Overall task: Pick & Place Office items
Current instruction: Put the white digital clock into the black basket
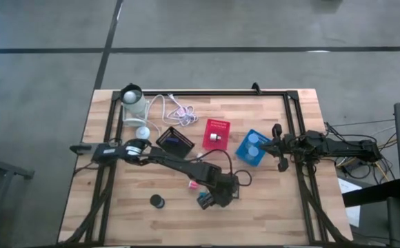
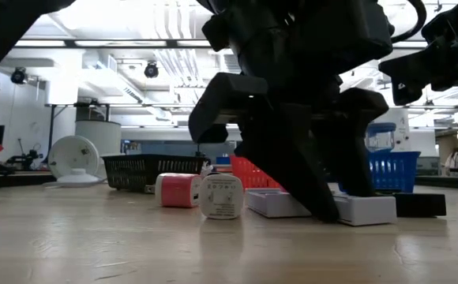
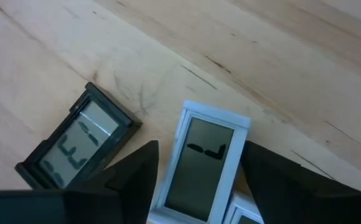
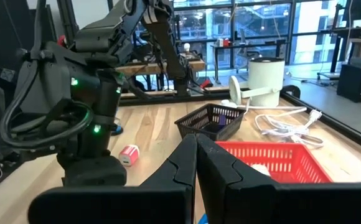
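My left gripper (image 1: 217, 195) is low over the near middle of the table, its two fingers on either side of a small white-framed display block (image 3: 202, 165) that lies flat on the wood. A black-framed display block (image 3: 75, 146) lies beside it, untouched. A pink block (image 1: 194, 184) and a black disc (image 1: 158, 200) lie nearby on the table. Two pale-blue round pieces (image 1: 254, 142) lie in the blue bin (image 1: 243, 153). My right gripper (image 4: 196, 163) is shut and empty, hovering at the blue bin's right side (image 1: 269, 146). My left gripper has the white-framed display block between its two fingers, one finger (image 3: 140, 171) against each long side of the frame (image 3: 171, 168). The fingers come from above, pointing down, and lie along the block. The block lies flat on the table.
The black bin (image 1: 174, 140), the red bin (image 1: 216, 134) holding a small white piece, and the blue bin stand in a row across the middle. A white lamp (image 1: 134, 100) with its cable (image 1: 176, 110) is at the far left. Bare wood lies near the front left.
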